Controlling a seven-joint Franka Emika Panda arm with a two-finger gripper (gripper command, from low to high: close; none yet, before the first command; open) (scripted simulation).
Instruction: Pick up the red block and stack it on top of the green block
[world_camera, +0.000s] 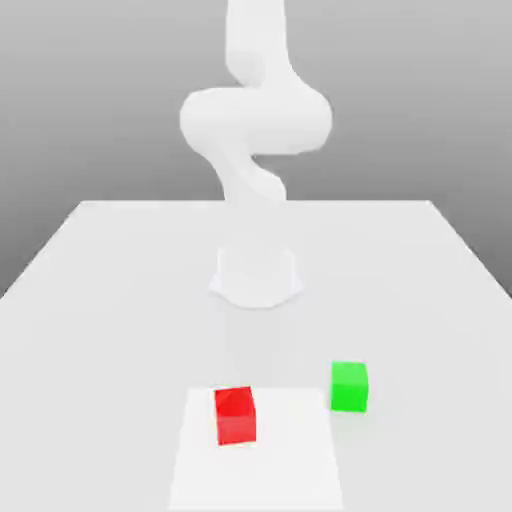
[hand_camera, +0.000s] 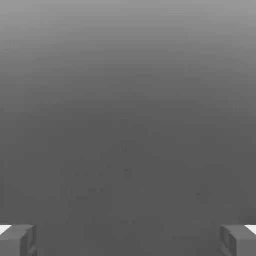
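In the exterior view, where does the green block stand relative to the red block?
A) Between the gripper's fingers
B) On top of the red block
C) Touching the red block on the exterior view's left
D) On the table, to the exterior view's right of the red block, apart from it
D: the green block rests on the table, to the exterior view's right of the red block, with a clear gap between them.

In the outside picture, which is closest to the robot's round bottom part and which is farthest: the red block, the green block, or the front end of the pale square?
Measured from the robot's base:
1-2. Green block, off to the exterior view's right, and red block, almost straight in front: too close to call.
3. Front end of the pale square, beyond the red block: farthest.
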